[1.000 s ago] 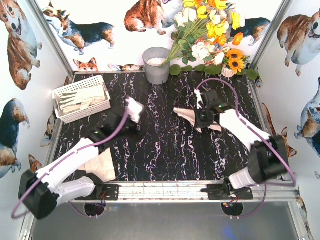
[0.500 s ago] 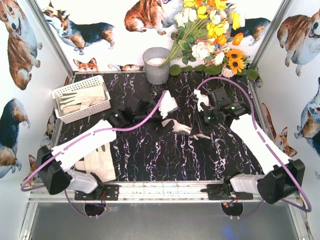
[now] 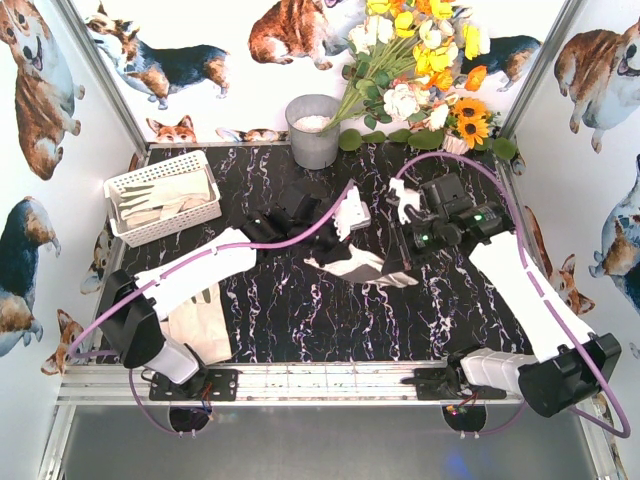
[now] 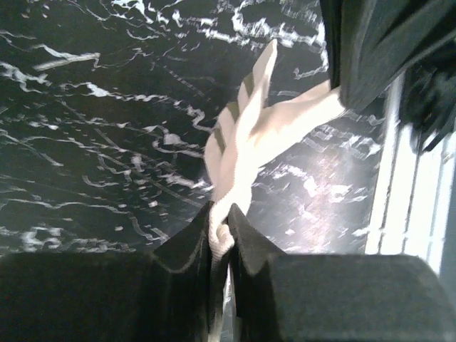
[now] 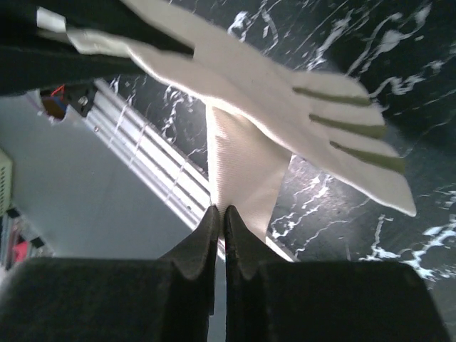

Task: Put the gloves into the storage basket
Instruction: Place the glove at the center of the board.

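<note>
Cream glove [image 3: 365, 268] hangs pinched by both left gripper [image 4: 219, 224] and right gripper [image 5: 219, 214]; right should let go first, freeing left to reach the storage basket [image 3: 172, 226] at its left.

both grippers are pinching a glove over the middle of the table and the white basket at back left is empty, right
No: the basket isn't empty; the top view shows gloves lying in it. The rest is right: left gripper and right gripper both pinch a glove.
</note>
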Controlling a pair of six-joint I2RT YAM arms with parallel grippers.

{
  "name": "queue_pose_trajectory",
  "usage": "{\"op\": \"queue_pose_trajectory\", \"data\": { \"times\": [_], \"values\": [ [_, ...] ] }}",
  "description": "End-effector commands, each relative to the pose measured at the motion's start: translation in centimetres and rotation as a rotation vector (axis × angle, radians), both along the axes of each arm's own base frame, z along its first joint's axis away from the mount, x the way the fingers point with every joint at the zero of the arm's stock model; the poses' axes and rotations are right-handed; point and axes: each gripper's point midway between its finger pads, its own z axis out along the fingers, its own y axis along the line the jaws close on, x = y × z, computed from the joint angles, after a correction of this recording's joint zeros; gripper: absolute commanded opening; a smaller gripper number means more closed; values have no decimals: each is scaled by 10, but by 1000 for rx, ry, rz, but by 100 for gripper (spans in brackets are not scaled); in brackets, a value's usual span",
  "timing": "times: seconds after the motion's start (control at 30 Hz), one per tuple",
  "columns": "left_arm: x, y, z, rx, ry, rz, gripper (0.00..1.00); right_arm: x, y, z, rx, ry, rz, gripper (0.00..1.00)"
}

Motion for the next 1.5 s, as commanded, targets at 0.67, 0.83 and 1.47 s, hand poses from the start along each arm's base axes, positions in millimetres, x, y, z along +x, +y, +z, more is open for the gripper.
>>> {"op": "queue_pose_trajectory", "data": {
  "times": [0.67, 0.83, 1.47],
  "values": [
    [-32, -5, -89, -476, 741, 864, 22, 137, 115, -42, 92, -183, -95, 0],
    [-44, 39, -102, -433, 717, 989, 51, 125, 134, -40, 171, -109, -33, 33],
    [34, 116, -77, -235, 317, 1119, 67, 99, 48, -46, 165, -46, -368, 51]
  ]
}}
